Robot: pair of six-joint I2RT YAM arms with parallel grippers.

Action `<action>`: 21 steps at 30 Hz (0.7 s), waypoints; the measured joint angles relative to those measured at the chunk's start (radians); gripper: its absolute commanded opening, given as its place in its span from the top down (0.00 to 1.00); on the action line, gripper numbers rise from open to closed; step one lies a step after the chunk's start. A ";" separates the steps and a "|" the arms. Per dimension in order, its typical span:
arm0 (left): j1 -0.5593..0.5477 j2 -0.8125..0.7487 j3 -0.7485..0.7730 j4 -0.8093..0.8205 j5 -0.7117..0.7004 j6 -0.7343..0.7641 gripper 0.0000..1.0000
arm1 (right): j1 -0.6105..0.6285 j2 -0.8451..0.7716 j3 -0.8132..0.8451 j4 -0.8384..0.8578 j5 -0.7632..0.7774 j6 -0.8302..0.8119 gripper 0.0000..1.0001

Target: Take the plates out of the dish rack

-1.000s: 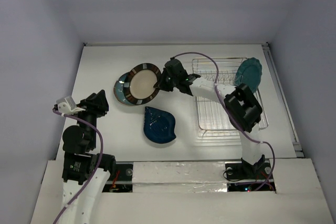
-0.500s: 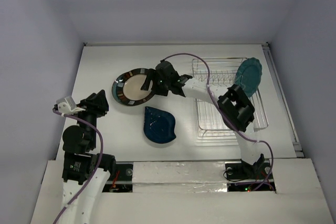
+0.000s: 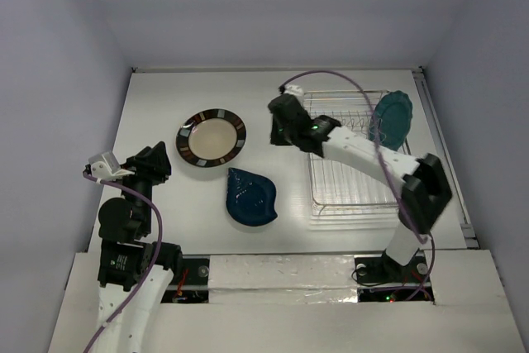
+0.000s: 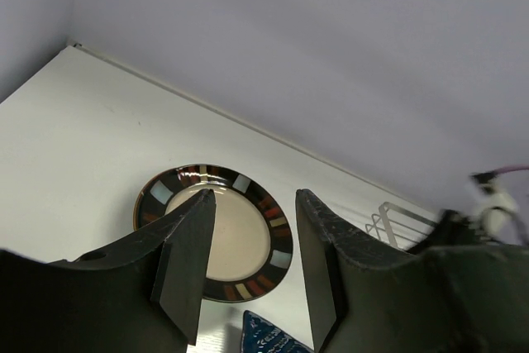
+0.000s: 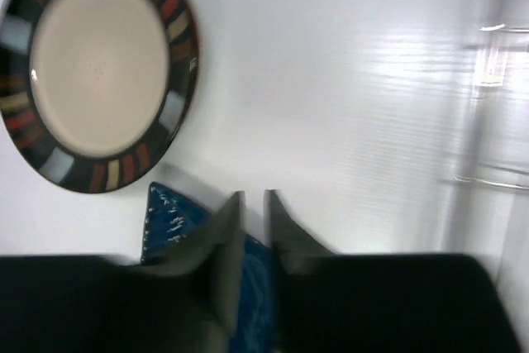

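The dark-rimmed plate (image 3: pixel 211 137) lies flat on top of a teal plate left of the dish rack (image 3: pixel 355 179); it also shows in the left wrist view (image 4: pixel 240 237) and the right wrist view (image 5: pixel 99 72). The dark blue leaf-shaped plate (image 3: pixel 250 197) lies in front of it (image 5: pixel 169 217). Another teal plate (image 3: pixel 391 118) stands upright at the rack's far right corner. My right gripper (image 3: pixel 278 128) hovers between the dark-rimmed plate and the rack, empty, its jaws a narrow gap apart (image 5: pixel 254 196). My left gripper (image 3: pixel 157 157) is open and empty at the near left (image 4: pixel 252 204).
The rack's wire corner (image 4: pixel 397 221) shows in the left wrist view. A raised table rim (image 3: pixel 442 155) runs along the right side past the rack. Walls close in the table at the back and sides.
My right gripper carried the dark-rimmed plate left, let it go flat on top of a teal plate, then drew back right toward the rack. The left arm has not moved.
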 measured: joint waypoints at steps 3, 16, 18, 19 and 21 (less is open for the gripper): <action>0.000 0.000 0.000 0.000 0.000 0.000 0.60 | -0.054 -0.192 -0.085 -0.029 0.090 -0.023 1.00; 0.006 -0.026 0.000 -0.001 0.000 -0.003 0.80 | -0.655 -0.598 -0.283 -0.131 0.300 -0.145 0.24; 0.006 -0.031 0.000 -0.001 -0.001 -0.003 0.77 | -0.709 -0.589 -0.296 -0.133 0.280 -0.172 0.26; 0.006 -0.033 0.000 -0.001 0.000 -0.004 0.75 | -0.736 -0.578 -0.298 -0.133 0.269 -0.188 0.28; 0.006 -0.037 0.000 -0.001 0.000 -0.003 0.74 | -0.776 -0.543 -0.298 -0.132 0.260 -0.216 0.30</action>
